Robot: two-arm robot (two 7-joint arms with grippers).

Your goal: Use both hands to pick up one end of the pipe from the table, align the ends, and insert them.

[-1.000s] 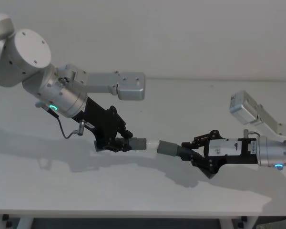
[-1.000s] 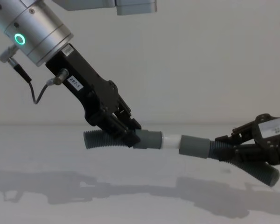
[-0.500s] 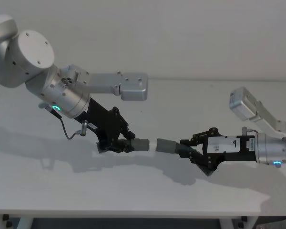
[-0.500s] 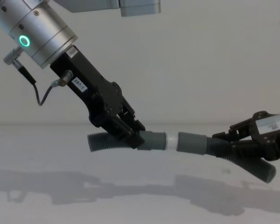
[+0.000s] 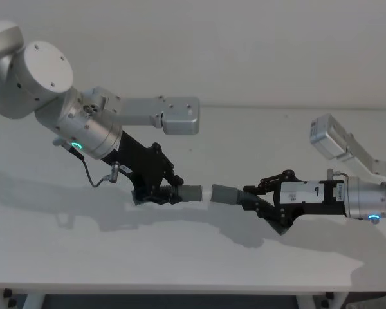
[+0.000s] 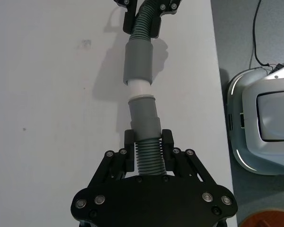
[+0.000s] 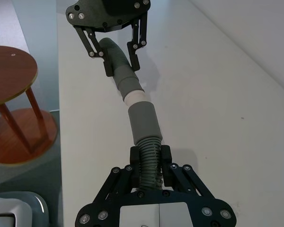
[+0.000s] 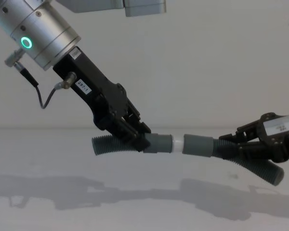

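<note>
Head view: the left gripper (image 5: 159, 193) clamps one pipe piece (image 5: 188, 193) at nine o'clock above the table (image 5: 199, 257), while the right gripper (image 5: 260, 196) clamps the other piece (image 5: 228, 195) at three o'clock, cuffs nearly meeting. Left wrist view: a white section (image 6: 139, 88) bridges the cuffs, with a white-and-grey machine (image 6: 262, 123) at three o'clock off the table. Right wrist view: a round wooden stool (image 7: 12, 75) stands at nine o'clock, a short white section between the cuffs.

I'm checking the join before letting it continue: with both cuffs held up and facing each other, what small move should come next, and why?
Probably push the right gripper and its cuff straight toward the left gripper. A short white section shows between the cuffs, which look nearly in line, so the insertion seems unfinished.
</note>
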